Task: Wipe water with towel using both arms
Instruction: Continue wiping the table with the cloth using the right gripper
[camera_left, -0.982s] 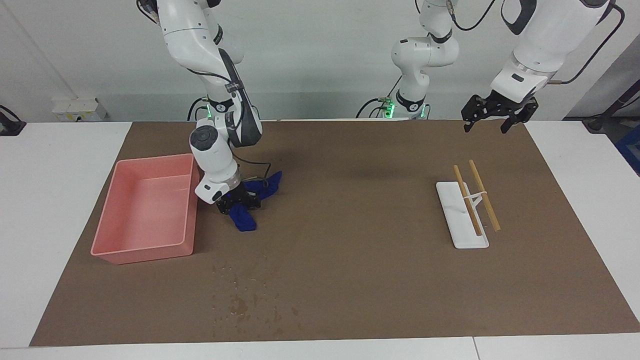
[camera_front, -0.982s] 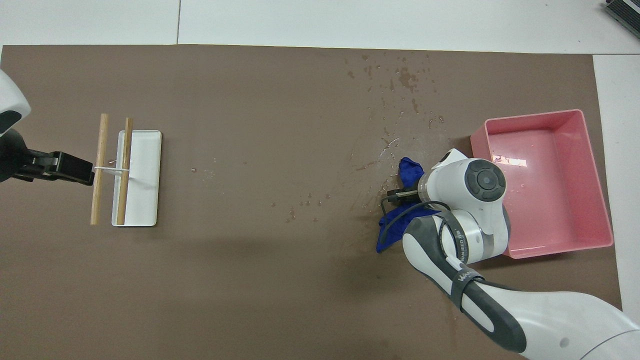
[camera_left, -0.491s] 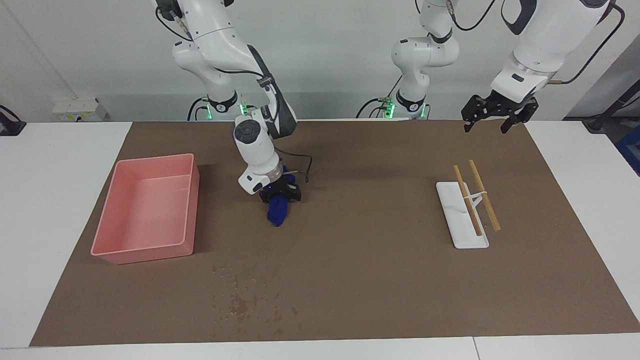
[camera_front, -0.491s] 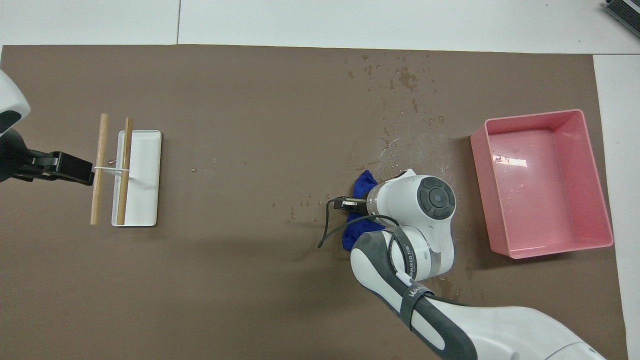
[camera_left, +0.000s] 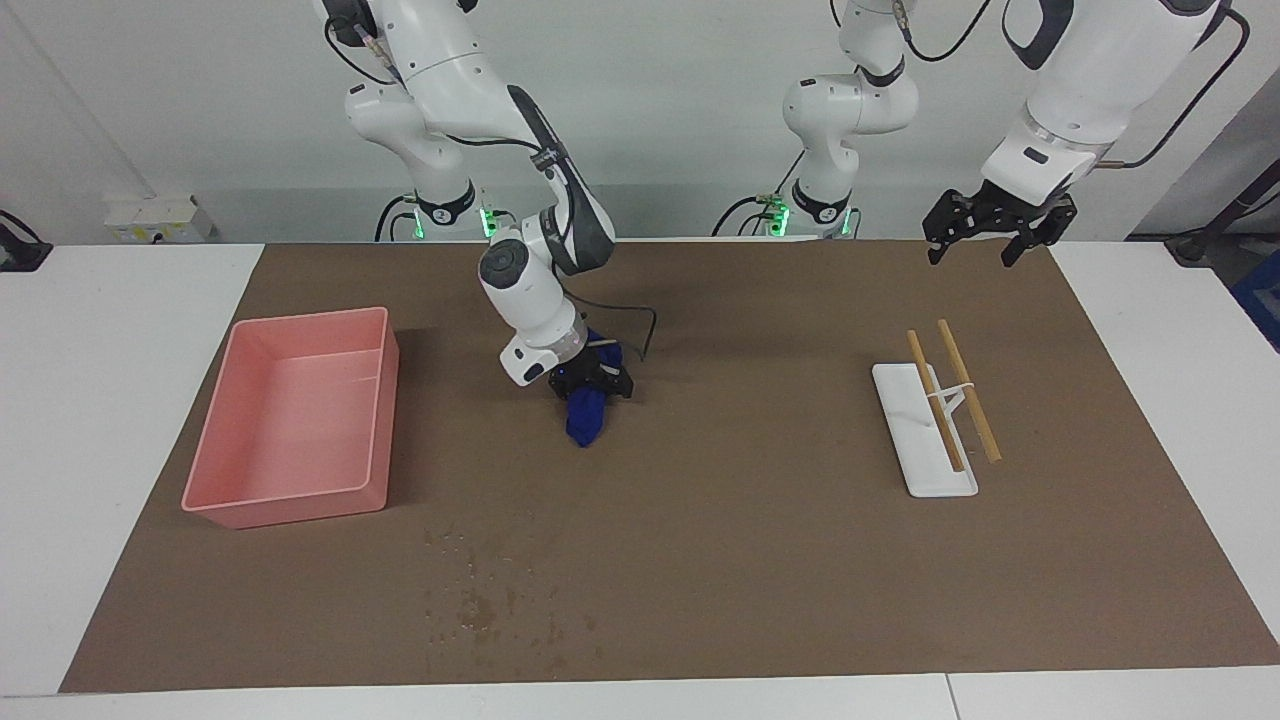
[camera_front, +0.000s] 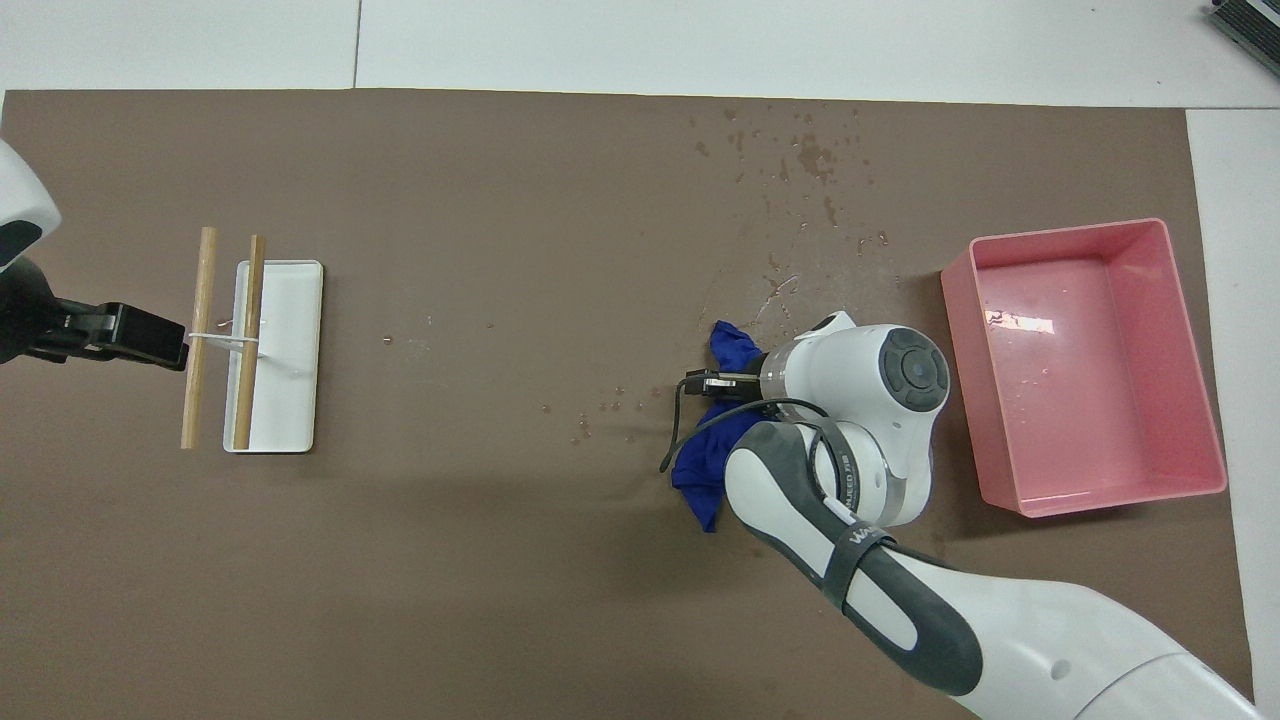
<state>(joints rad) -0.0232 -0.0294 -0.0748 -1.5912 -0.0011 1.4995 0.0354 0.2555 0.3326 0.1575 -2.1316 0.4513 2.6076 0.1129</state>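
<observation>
The royal-blue towel (camera_left: 586, 418) (camera_front: 703, 468) hangs bunched from my right gripper (camera_left: 590, 388) (camera_front: 716, 381), which is shut on it. It is over the brown mat (camera_left: 760, 540) between the pink bin and the mat's middle, and the towel's lower end reaches down to the mat. Water (camera_left: 488, 603) (camera_front: 812, 158) lies in scattered drops farther from the robots, with a thin wet smear (camera_front: 778, 290) beside the towel. My left gripper (camera_left: 970, 255) (camera_front: 150, 340) waits open and raised over the mat's edge at the left arm's end, holding nothing.
A pink bin (camera_left: 290, 498) (camera_front: 1090, 232) stands on the mat at the right arm's end. A white tray (camera_left: 925, 478) (camera_front: 290, 285) carrying two wooden sticks (camera_left: 968, 390) (camera_front: 204, 300) lies toward the left arm's end.
My right gripper has carried the towel away from the pink bin toward the mat's middle, and the towel has bunched up under it. The left arm has not moved.
</observation>
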